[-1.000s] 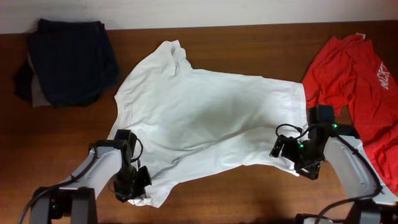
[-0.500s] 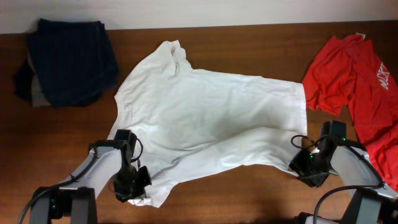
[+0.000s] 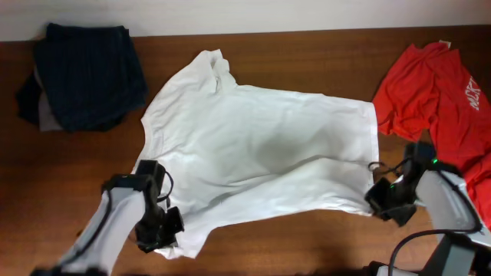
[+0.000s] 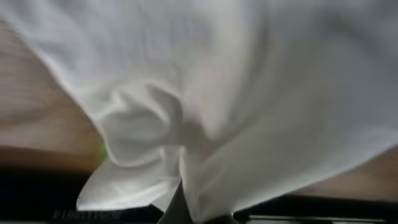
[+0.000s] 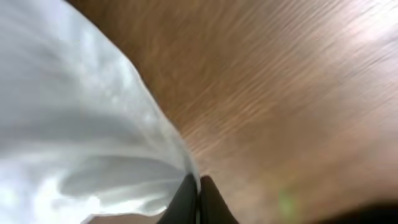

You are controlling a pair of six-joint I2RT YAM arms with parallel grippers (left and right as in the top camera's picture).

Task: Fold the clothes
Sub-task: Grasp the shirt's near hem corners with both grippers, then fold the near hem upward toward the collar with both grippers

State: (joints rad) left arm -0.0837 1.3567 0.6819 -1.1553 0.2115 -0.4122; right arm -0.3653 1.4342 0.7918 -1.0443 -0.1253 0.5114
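White shirt (image 3: 253,146) lies on dark wooden table (image 3: 307,47); both jaws grasp its edge.

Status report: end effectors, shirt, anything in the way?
Left end effector shut on white shirt. Right end effector shut on it too. Shirt spread, unfolded. Red tee close alongside.

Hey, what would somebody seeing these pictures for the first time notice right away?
A big white shirt sprawls across the middle of the wooden table, with the left jaws and right jaws each pinching a near corner. A red tee lies at the right edge, and a dark clothes pile sits far left.
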